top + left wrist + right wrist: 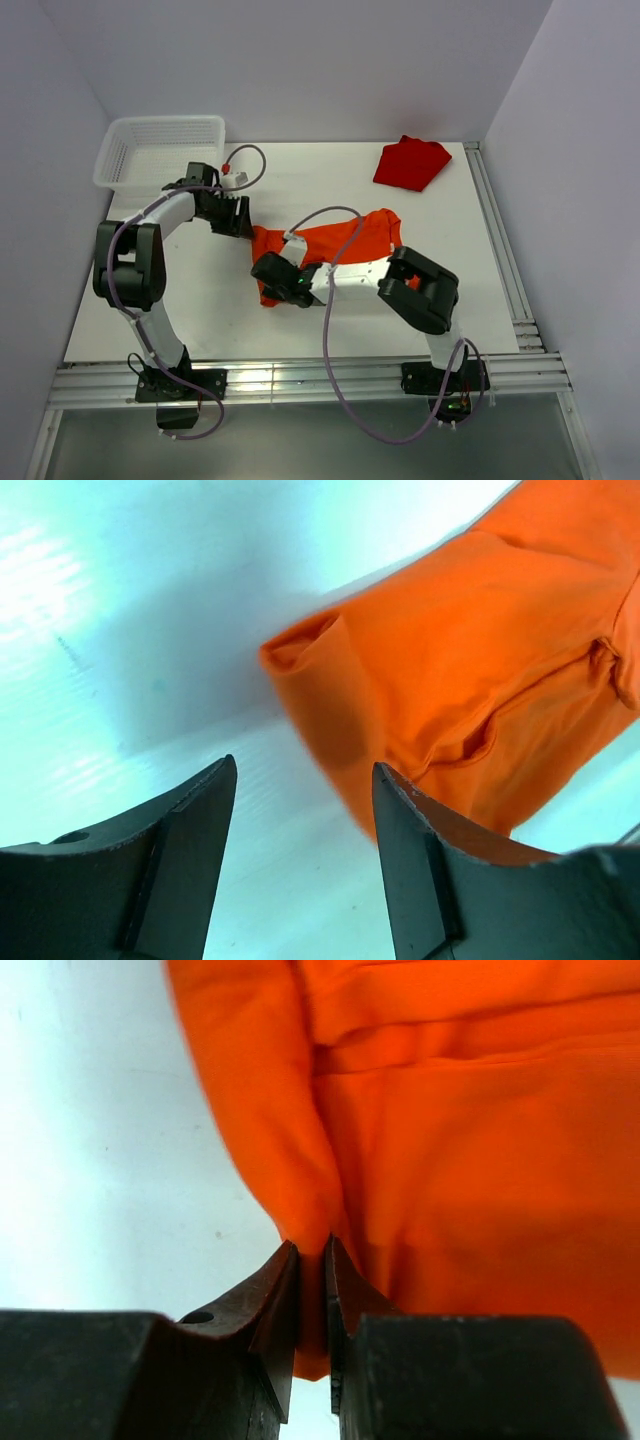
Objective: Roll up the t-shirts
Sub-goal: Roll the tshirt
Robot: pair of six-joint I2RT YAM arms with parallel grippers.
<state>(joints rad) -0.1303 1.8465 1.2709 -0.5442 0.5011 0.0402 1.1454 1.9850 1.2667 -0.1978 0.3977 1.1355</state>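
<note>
A bright orange t-shirt [355,238] lies spread and wrinkled in the middle of the white table. My right gripper [312,1250] is shut on a pinched fold at the shirt's [470,1160] near left edge. In the top view it [268,268] sits over that same corner. My left gripper [305,780] is open and empty, just above the table beside the shirt's [480,660] far left corner, where a sleeve opening shows. Its right finger [420,870] overlaps the cloth's edge. In the top view the left gripper [240,224] is at the shirt's far left corner.
A darker red t-shirt [410,162] lies folded at the back right. A white mesh basket [160,150] stands at the back left corner. Grey walls close in three sides. A metal rail [500,250] runs along the table's right edge.
</note>
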